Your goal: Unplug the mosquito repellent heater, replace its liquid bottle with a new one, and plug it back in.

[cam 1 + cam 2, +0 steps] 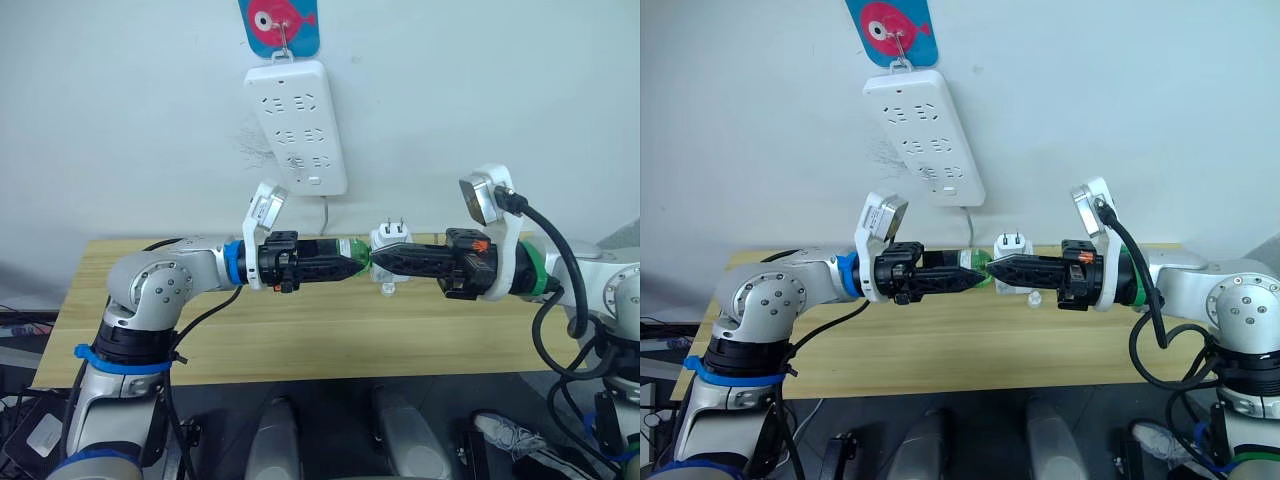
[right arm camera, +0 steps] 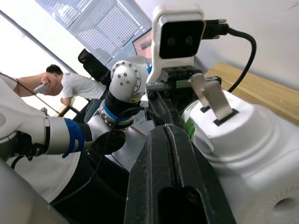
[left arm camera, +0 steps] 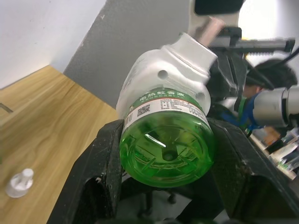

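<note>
The white mosquito repellent heater [image 1: 390, 238] hangs in the air above the wooden table [image 1: 300, 330], prongs pointing up, unplugged from the wall strip. A green liquid bottle [image 3: 166, 149] is seated in its underside. My left gripper [image 1: 355, 262] is shut on the green bottle, whose base faces the left wrist camera. From the other side my right gripper [image 1: 382, 260] is shut on the heater body [image 2: 247, 140]. The two grippers meet tip to tip over the table's back edge.
A long white power strip [image 1: 298, 125] hangs on the wall above, its cord running down behind the table. A small whitish cap [image 1: 388, 289] lies on the table just below the heater. A person [image 2: 70, 84] sits far off in the room.
</note>
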Controlling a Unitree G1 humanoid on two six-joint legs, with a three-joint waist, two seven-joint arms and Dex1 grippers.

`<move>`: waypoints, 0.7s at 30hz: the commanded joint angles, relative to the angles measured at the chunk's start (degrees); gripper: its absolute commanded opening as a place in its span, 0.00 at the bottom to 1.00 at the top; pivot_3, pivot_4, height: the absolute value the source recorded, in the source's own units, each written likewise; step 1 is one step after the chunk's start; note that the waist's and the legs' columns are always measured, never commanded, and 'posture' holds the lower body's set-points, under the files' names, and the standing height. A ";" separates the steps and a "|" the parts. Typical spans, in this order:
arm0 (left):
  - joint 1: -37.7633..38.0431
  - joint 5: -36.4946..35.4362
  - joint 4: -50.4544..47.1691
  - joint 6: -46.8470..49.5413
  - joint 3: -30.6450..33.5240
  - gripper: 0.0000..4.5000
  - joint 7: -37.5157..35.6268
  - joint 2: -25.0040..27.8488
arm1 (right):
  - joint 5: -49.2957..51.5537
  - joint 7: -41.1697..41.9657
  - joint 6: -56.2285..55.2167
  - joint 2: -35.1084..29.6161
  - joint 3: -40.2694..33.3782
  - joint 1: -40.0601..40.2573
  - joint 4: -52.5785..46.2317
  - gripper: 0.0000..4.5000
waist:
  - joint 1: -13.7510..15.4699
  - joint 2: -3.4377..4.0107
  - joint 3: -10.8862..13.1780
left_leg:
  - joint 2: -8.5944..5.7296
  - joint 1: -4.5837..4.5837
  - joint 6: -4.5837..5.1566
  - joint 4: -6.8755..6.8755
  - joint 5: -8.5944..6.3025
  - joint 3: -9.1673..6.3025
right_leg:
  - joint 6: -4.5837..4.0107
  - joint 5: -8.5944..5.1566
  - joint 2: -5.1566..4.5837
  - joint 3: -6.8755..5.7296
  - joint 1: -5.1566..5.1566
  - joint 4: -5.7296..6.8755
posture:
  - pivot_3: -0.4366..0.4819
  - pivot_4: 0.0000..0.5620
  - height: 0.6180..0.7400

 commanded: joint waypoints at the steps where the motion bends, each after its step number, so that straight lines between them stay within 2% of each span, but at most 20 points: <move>1: 0.15 0.09 -4.09 -2.15 -1.57 0.51 -4.15 0.29 | 2.17 -4.02 -0.89 -0.06 -0.47 -1.57 2.02 0.00 | 0.00 0.00 0.00 | 0.00 0.00 0.00 0.00 0.00 0.00 | 0.00 0.00 0.00 0.01 0.00 0.00 | 0.31 0.40 1.00; 21: 0.95 -0.55 -6.74 -2.45 -2.58 0.51 -6.76 1.23 | 1.20 -9.98 0.24 -0.46 1.81 -2.67 6.80 0.00 | 0.01 0.00 0.00 | 0.01 -0.01 0.01 0.00 0.00 -0.01 | 0.00 0.00 0.00 -0.01 0.00 0.00 | 0.31 0.40 1.00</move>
